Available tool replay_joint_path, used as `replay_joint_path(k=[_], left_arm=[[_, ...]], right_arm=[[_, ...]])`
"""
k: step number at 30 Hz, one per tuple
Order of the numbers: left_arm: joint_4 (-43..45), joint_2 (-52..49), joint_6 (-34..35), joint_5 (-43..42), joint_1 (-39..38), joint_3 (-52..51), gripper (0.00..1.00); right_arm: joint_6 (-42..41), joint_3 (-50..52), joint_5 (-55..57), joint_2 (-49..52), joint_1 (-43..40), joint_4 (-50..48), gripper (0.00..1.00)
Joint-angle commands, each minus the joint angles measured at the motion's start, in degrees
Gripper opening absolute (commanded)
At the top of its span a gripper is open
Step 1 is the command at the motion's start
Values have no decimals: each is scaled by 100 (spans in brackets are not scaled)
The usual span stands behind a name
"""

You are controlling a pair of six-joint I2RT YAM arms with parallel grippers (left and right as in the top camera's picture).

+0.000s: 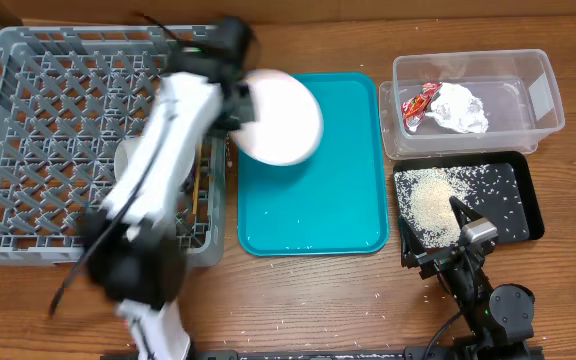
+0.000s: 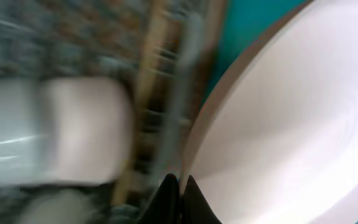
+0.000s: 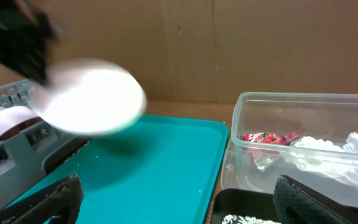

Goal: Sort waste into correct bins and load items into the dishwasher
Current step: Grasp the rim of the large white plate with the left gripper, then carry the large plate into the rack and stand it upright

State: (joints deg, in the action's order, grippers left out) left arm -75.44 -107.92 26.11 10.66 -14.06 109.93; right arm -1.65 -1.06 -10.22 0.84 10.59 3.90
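Plate (image 1: 280, 118) in the air over teal tray (image 1: 318, 210), beside rack (image 1: 28, 120), rim clamped in left gripper (image 1: 236, 105). Right gripper (image 1: 438, 238) by black tray (image 1: 523, 215) of rice (image 1: 430, 200), fingers apart. Wrapper (image 1: 418, 102), tissue (image 1: 460, 106) in clear tub (image 1: 546, 95).

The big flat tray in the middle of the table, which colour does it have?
The tray is plain teal; the overhead view shows it best.
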Motion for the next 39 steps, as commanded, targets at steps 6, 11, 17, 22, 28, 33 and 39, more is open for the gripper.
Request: replay_joint_path(k=[6,11,17,22,28,33,39], left_arm=[[-656,1416,-2168,3696,503,136,4],[-354,1364,-2232,4098,1141,133,4],[216,1058,-2223,4068,2055,24,4],[544,874,-2208,3980,2588,-402,4],[1285,706,-2634,3644,2868,-879,4],[1716,503,-2743,3840,2872,-1143,4],[1696,164,-2743,3838,2830,-1147,7]], right_arm=[[-4,61,31,-68,33,-37,100],[-2,61,31,-68,33,-37,100],[-2,61,31,-68,33,-37,100],[-2,61,28,-68,33,-39,100],[-2,61,31,-68,33,-37,100],[-2,61,31,-68,33,-39,100],[-2,61,31,-68,33,-39,100]])
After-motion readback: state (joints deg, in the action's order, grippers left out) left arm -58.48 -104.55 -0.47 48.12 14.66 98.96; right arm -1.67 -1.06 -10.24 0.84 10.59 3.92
